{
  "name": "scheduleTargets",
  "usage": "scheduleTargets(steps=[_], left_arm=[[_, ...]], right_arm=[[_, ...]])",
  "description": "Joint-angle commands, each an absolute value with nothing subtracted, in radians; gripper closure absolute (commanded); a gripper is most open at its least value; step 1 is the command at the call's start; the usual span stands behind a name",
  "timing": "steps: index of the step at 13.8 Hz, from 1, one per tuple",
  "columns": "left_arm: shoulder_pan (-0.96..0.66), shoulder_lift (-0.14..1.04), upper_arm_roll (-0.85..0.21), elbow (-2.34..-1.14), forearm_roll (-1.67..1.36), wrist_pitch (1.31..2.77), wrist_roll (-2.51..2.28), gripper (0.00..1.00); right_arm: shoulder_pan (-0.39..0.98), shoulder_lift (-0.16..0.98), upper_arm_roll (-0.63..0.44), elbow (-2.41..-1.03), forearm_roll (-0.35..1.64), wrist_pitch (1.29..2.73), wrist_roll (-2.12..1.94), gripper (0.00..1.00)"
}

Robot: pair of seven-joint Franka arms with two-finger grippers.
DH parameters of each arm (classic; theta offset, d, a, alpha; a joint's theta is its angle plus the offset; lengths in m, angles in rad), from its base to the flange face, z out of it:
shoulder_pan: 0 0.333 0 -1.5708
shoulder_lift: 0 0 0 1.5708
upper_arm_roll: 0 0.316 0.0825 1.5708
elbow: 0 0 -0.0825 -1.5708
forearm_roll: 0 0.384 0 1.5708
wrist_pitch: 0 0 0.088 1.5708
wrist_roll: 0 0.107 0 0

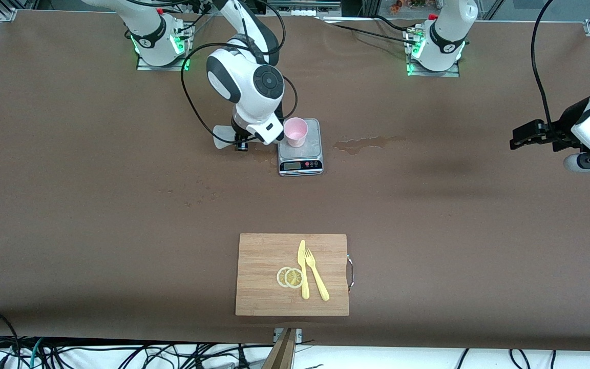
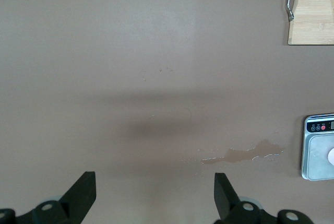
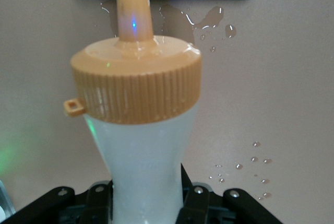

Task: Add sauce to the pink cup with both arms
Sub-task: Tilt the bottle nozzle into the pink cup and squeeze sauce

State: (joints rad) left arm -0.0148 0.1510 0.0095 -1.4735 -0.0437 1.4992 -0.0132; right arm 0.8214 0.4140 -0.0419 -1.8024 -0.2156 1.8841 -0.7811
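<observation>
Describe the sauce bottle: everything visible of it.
The sauce bottle has a translucent whitish plastic body that widens toward a ribbed orange screw cap, with a small tab at the cap's rim and a tapering orange nozzle. The right gripper clamps the body between its black fingers. The nozzle points toward the scale, beside the pink cup. Droplets wet the table around it. No liquid shows inside.

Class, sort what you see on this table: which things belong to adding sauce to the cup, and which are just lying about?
Belongs to the job:
- squeeze bottle, held by the right gripper beside the scale
- pink cup on the scale
- left gripper, open, waiting over bare table

Just lying about:
- cutting board
- knife
- fork
- lemon slices
- spill
</observation>
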Motion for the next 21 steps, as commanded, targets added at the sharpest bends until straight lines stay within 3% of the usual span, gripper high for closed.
scheduleTargets(steps=[1, 21], left_arm=[[-0.014, 0.163, 0.011, -1.443, -0.052, 1.480, 0.008, 0.00], [-0.018, 0.163, 0.011, -1.443, -0.054, 1.480, 0.006, 0.00]], right_arm=[[0.839, 0.445, -0.025, -1.737, -0.255, 1.818, -0.721, 0.93], [0.881, 0.517, 0.061, -1.605, -0.451, 1.572, -0.497, 0.93]])
